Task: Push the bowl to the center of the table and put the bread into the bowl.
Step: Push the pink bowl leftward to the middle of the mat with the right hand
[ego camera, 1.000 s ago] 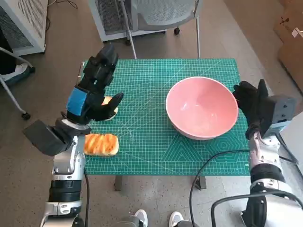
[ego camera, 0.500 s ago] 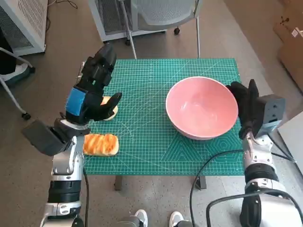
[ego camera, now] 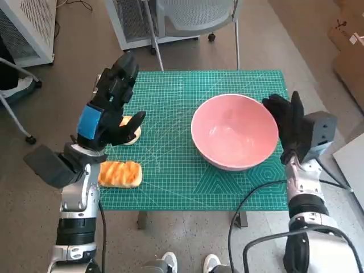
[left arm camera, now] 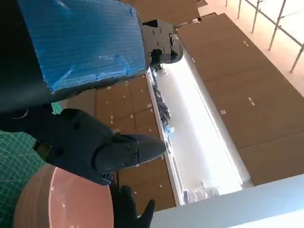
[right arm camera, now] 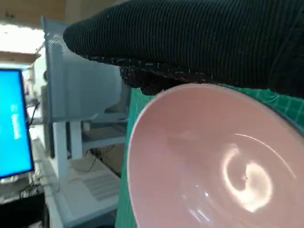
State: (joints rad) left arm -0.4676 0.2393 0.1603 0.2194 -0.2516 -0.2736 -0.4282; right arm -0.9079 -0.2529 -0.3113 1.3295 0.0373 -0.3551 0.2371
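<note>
Bowl point(ego camera: 235, 131) seemingly touches right hand point(ego camera: 287, 122); head view shows bread point(ego camera: 120, 174).

Open green mat point(ego camera: 170, 153) lies between the left hand point(ego camera: 111, 108) and the pink bowl point(ego camera: 234, 131). Right hand point(ego camera: 287, 122) is beside the bowl's far-right rim. Two bread pieces point(ego camera: 119, 173) point(ego camera: 129, 129) crowd the mat's left edge.

A small table carries a green cutting mat point(ego camera: 170, 165) marked with a white grid, which covers nearly its whole top. On the mat, a pink bowl point(ego camera: 234, 131) stands right against my gloved right hand point(ego camera: 287, 126). A glazed bread loaf point(ego camera: 120, 174) lies near the mat's edge, below my left hand point(ego camera: 108, 111). A second, paler piece of bread point(ego camera: 131, 129) lies partly hidden under my left hand's fingers.
</note>
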